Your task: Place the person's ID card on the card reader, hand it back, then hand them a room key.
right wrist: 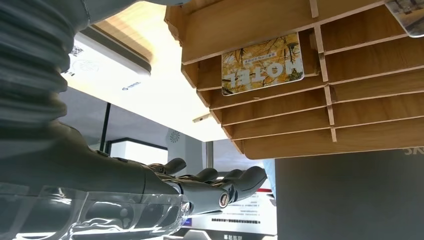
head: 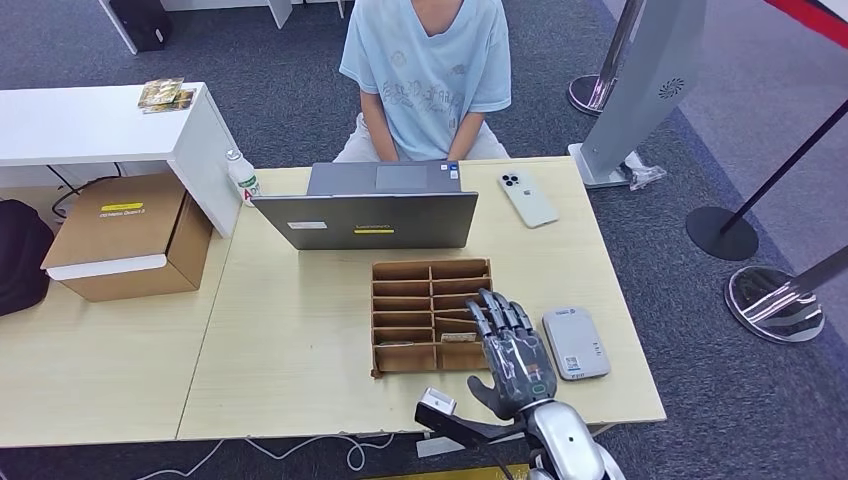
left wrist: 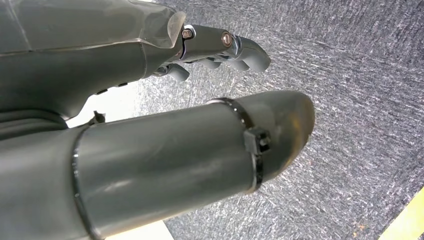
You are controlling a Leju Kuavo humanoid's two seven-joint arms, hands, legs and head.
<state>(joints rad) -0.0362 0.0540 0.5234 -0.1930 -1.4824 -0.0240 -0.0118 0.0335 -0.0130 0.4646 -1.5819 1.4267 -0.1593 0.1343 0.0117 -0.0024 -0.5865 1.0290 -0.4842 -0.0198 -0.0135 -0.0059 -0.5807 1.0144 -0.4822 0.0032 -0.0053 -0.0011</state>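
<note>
Head view: right hand [head: 513,352] hovering flat over the near right corner of the wooden card rack [head: 431,315], fingers [head: 497,313] stretched forward and apart, holding nothing. Grey card reader [head: 575,342] lying just beside the fingers on the outer side, bare on top, no ID card on it or anywhere to be made out. Right wrist view: a hotel room key card [right wrist: 263,64] standing on edge in one rack slot, just to the left of the fingers, long edge running along the slot and so across the direction the fingers point. Judged nearer by far to the right hand. Left wrist view: left hand [left wrist: 165,115] hanging over grey carpet [left wrist: 360,90], fingers [left wrist: 235,50] stretched out, nothing in them. Likely step: picking the key card.
</note>
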